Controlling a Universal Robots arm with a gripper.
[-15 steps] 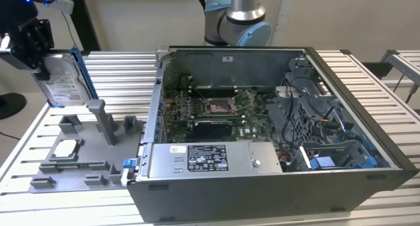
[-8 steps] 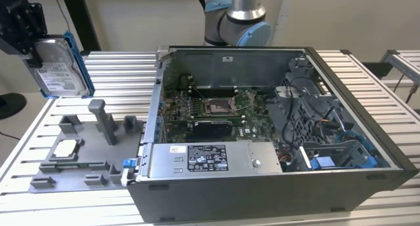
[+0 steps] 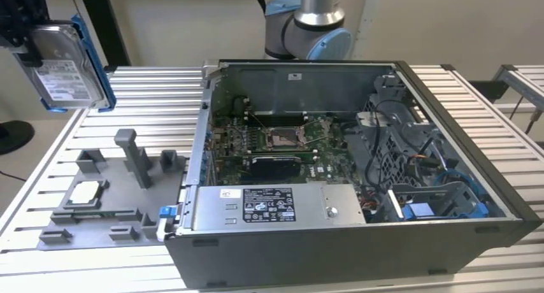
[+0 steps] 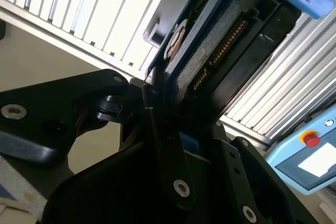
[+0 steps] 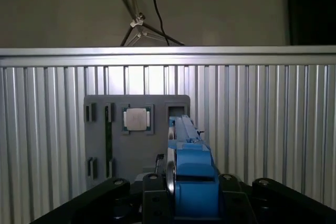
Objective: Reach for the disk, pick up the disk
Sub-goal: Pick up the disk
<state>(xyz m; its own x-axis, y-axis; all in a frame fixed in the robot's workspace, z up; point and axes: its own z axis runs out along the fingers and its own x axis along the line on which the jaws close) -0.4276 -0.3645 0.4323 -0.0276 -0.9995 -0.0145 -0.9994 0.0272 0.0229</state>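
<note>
The disk (image 3: 64,67), silver-grey with a white label and blue rails, hangs upright in the air above the far corner of the slatted table, at the exterior view's left. My gripper (image 3: 38,41) is shut on it from above, its black fingers clamped across the flat faces. In the second wrist view the disk (image 4: 220,40) sticks out from between the fingers of the gripper (image 4: 184,124), connector edge showing. In the first wrist view the disk (image 5: 189,177) appears edge-on inside the gripper (image 5: 190,195), with its blue rail facing the camera.
Below the disk lies a grey fixture plate (image 3: 93,197) with upright posts and a small silver chip (image 3: 83,192). An open computer case (image 3: 340,178) takes up the table's middle and the exterior view's right. The arm's base (image 3: 310,25) stands behind it.
</note>
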